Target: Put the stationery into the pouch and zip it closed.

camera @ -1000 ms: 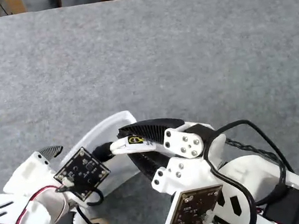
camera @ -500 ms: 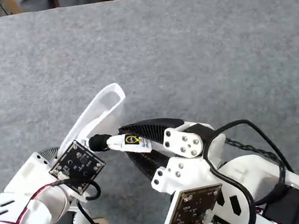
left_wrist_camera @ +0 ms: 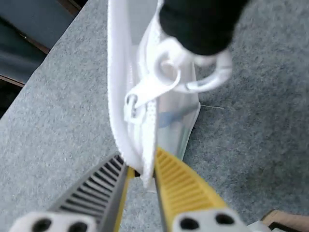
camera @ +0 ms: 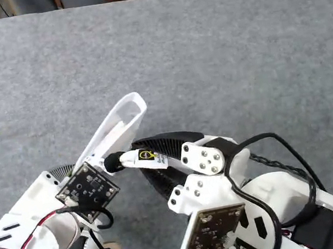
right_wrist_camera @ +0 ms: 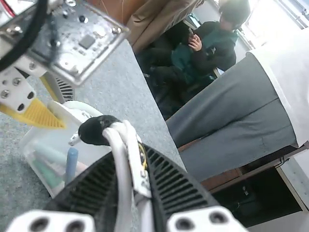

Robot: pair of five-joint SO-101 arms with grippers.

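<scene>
**Zip cord held at the pouch's mouth**

The left gripper (left_wrist_camera: 140, 168) pinches the white pouch (camera: 116, 123) by its rim, tilting it up off the grey table (camera: 238, 61); the right gripper (camera: 153, 161) clamps the zip pull's black-wrapped white cord at the pouch's open side; coloured stationery (right_wrist_camera: 71, 163) lies inside.

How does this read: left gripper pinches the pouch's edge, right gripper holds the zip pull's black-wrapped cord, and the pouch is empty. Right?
Not quite: the pouch is not empty. The right wrist view shows a blue item and a green item inside it. The rest stands: the left gripper pinches the pouch's edge and the right gripper holds the zip pull's black-wrapped cord.
</scene>
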